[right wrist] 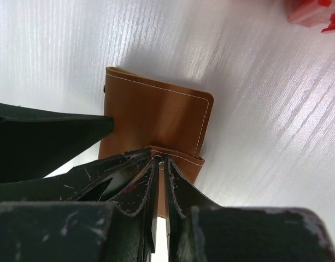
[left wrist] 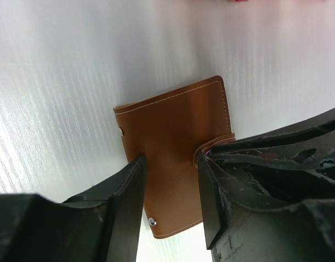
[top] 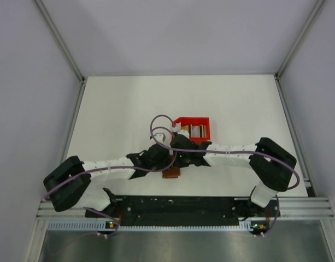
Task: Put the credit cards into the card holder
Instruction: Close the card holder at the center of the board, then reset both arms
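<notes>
The card holder (left wrist: pixel 178 136) is a brown wallet lying folded shut on the white table, and it also shows in the right wrist view (right wrist: pixel 156 109) and partly under the arms (top: pixel 171 173). My left gripper (left wrist: pixel 171 158) is part shut, one finger over each side of the wallet's cover. My right gripper (right wrist: pixel 163 159) is shut on the wallet's closing tab (right wrist: pixel 181 158), the snap between its tips. From above, both grippers (top: pixel 156 158) (top: pixel 181 157) meet over the wallet. Pale and tan strips (top: pixel 197 130) sit in the red bin; I cannot tell whether they are credit cards.
A red plastic bin (top: pixel 192 119) stands just behind the grippers, and its corner shows at the top right (right wrist: pixel 315 13). Grey walls enclose the table on the left, right and back. A purple cable (top: pixel 159 123) loops above the left wrist.
</notes>
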Robot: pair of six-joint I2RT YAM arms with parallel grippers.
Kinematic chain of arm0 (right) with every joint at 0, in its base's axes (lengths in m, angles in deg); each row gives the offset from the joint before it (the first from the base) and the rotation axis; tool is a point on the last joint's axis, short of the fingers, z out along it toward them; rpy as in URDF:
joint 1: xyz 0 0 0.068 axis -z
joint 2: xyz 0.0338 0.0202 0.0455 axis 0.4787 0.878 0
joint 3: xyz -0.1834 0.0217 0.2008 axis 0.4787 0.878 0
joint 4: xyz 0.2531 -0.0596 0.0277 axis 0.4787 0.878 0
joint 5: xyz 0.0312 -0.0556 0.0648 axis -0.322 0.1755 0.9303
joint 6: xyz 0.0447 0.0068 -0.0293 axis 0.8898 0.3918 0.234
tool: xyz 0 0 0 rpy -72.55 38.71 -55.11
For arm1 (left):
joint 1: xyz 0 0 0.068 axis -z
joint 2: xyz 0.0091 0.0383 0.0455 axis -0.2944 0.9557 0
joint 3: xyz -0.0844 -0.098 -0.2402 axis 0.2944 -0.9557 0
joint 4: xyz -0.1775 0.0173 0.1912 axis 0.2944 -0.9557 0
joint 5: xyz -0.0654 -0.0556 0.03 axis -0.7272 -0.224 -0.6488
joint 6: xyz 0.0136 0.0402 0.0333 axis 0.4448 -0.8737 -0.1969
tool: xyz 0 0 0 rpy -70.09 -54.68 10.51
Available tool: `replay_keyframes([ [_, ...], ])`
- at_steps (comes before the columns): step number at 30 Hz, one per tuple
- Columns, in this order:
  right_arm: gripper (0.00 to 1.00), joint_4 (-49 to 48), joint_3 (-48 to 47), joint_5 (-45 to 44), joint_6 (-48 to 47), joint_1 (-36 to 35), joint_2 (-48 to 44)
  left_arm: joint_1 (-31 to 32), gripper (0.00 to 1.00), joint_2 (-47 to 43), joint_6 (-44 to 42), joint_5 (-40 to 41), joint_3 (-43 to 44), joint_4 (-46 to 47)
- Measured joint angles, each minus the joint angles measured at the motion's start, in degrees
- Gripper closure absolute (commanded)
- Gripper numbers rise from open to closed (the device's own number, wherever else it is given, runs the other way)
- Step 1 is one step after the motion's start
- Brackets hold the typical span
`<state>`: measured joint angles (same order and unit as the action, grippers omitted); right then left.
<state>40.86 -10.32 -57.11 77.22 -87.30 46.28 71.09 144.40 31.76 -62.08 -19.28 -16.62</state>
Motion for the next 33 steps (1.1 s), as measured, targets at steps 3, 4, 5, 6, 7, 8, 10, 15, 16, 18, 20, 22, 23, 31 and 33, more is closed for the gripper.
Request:
replay_keyframes([
  [3, 0.94, 1.51, -1.16, 0.85, 0.17, 0.37, 0.74, 0.00, 0.53, 0.09, -0.15, -0.02, 0.07, -0.02],
  [4, 0.94, 2.23, -1.73, 0.94, 0.24, 0.37, 1.07, 0.00, 0.53, 0.15, -0.22, -0.02, 0.15, -0.11],
  [5, 0.94, 2.80, -2.16, 1.01, 0.33, 0.37, 1.33, 0.00, 0.53, 0.24, -0.26, -0.02, 0.22, -0.17],
  [6, 0.94, 3.37, -2.64, 1.07, 0.48, 0.39, 1.75, 0.00, 0.53, 0.31, -0.33, -0.02, 0.33, -0.31],
  [7, 0.94, 4.26, -3.39, 1.16, 0.42, 0.44, 2.16, 0.00, 0.53, 0.42, -0.35, -0.02, 0.42, -0.39],
  [8, 0.93, 5.11, -4.11, 1.27, 0.44, 0.48, 2.58, 0.00, 0.54, 0.48, -0.39, -0.02, 0.46, -0.44],
  [10, 0.94, 6.62, -5.27, 1.53, 0.42, 0.59, 3.30, 0.00, 0.54, 0.48, -0.37, -0.02, 0.50, -0.48],
  [15, 0.91, 8.31, -6.62, 2.78, 0.17, 1.14, 4.11, 0.00, 0.54, 0.48, -0.37, 0.00, 0.50, -0.52],
  [16, 0.91, 8.13, -6.49, 2.80, 0.15, 1.14, 3.93, 0.00, 0.52, 0.46, -0.35, 0.02, 0.50, -0.52],
  [18, 0.86, 6.32, -4.98, 2.80, -0.07, 1.14, 2.32, 0.00, 0.46, 0.04, -0.26, 0.07, 0.31, -0.46],
  [20, 0.82, 3.91, -2.99, 2.64, -0.66, 1.14, 0.76, 0.02, 0.38, -0.83, 0.04, 0.02, 0.00, -0.11],
  [22, 0.78, 2.45, -1.07, 1.49, -1.84, 1.36, -1.03, 0.07, 0.24, -1.79, 0.42, -0.07, -0.17, 0.11],
  [23, 0.78, 1.75, 0.04, 0.55, -2.82, 1.62, -2.21, 0.09, 0.20, -2.58, 0.59, 0.20, -0.37, 0.02],
  [31, 0.36, -5.88, 5.20, -3.74, -9.05, 5.81, -19.12, 0.13, 0.02, -11.96, -0.20, 6.19, -0.22, -2.67],
  [33, 0.24, -7.19, 8.17, -5.70, -9.16, 7.48, -26.18, -0.02, 0.02, -14.29, -0.37, 9.11, 0.66, -4.31],
])
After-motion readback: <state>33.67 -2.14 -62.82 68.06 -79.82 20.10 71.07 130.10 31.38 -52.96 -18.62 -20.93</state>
